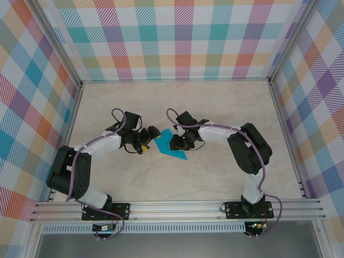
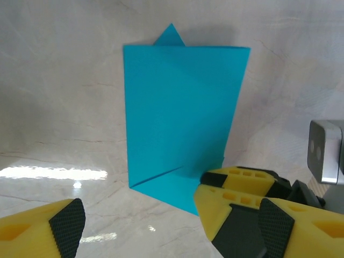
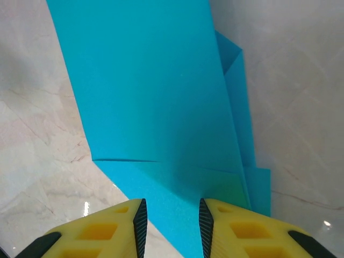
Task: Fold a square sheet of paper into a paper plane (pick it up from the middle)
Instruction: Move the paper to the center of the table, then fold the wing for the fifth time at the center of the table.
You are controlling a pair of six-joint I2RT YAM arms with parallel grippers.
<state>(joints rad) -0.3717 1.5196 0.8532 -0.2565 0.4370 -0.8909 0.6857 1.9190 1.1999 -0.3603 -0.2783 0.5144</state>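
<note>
1. Teal, thin and smooth: one paper (image 1: 171,147), partly folded, with crisp straight creases across it. No dart shape yet.
2. From the left wrist it reads as a tapering four-sided panel, and one small triangle tip pokes past its far edge.
3. Under the paper is the table (image 1: 226,107), pale marble-look stone with a faint sheen, bare on every side of the paper.
4. Left gripper (image 1: 151,141), just left of the paper: two chunky yellow fingers (image 2: 32,236) with black cross-hatched pads (image 2: 67,226), spread wide, nothing between them.
5. Right gripper (image 3: 171,220), at the paper's right edge: the same yellow fingers and dark pads, set a narrow gap apart, teal showing through the gap. The jaws aren't clamped on the paper; whether the tips press on it, I cannot tell.
6. The count: one paper, two grippers, four fingers, two black-and-white arms (image 1: 102,144) flanking the paper.
7. Beyond the paper and to both sides stand three walls (image 1: 177,37) in pastel plaid.
</note>
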